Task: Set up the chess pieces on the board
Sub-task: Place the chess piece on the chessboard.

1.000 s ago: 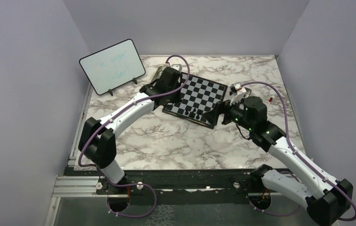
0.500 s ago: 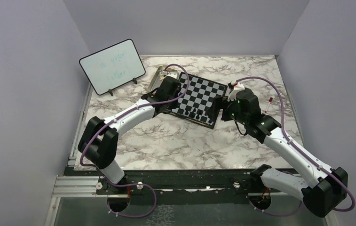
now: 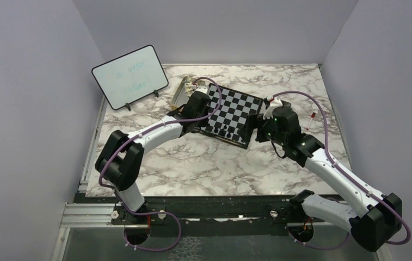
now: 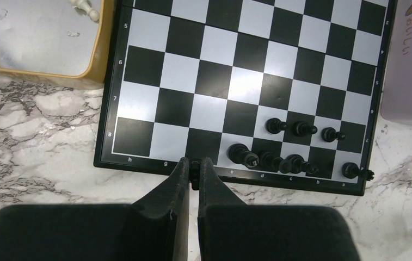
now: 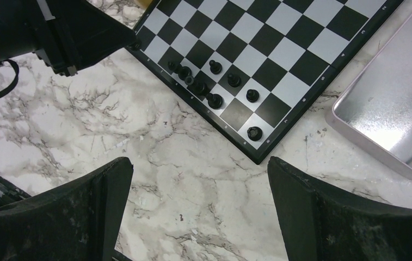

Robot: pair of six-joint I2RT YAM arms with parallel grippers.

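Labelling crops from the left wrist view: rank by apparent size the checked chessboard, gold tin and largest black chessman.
Largest: black-and-white checked chessboard.
Next: gold rectangular tin, though the frame crops it.
Smallest: largest black chessman.

The board [image 4: 245, 81] and the gold tin [image 4: 99, 49] are cut off at the top of the left wrist view. Whether anything is pinched between the left fingers [image 4: 173, 185] cannot be told, and the writing on the dry-erase board [image 3: 130, 76] cannot be read.

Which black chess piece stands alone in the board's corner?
The black piece on the corner square marked a. The next square along its row is empty, while the other pieces stand side by side.
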